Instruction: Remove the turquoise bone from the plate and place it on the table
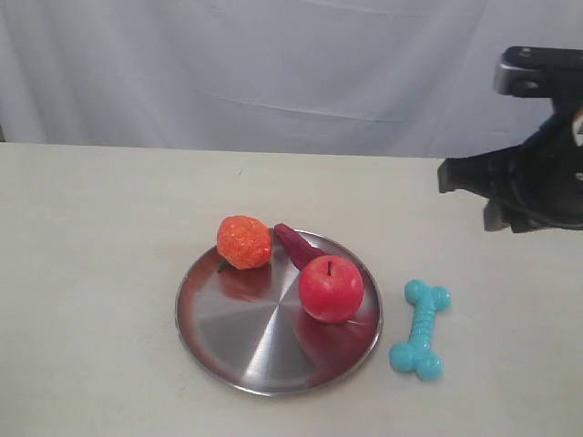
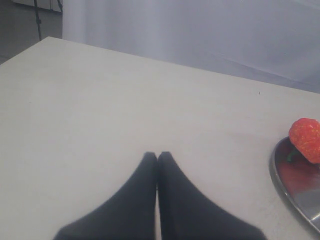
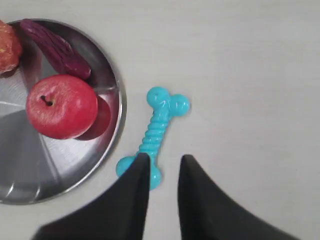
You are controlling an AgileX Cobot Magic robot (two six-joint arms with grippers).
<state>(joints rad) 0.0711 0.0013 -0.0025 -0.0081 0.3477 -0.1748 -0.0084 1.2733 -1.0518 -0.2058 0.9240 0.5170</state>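
The turquoise bone (image 1: 420, 329) (image 3: 154, 130) lies flat on the table (image 1: 109, 273) just right of the steel plate (image 1: 232, 337) (image 3: 95, 155), apart from its rim. My right gripper (image 3: 164, 159) is open and empty, held high above the bone; one finger hides part of the bone's near knob in the right wrist view. In the exterior view the dark right gripper, fingers included, shows at the right edge. My left gripper (image 2: 158, 155) is shut on nothing above bare table, left of the plate (image 2: 290, 185).
On the plate sit a red apple (image 1: 331, 288) (image 3: 62, 106), an orange-red strawberry-like fruit (image 1: 244, 241) (image 2: 306, 140) and a dark purple sweet potato (image 1: 297, 244) (image 3: 56, 47). A white curtain (image 1: 273, 64) closes off the back of the table.
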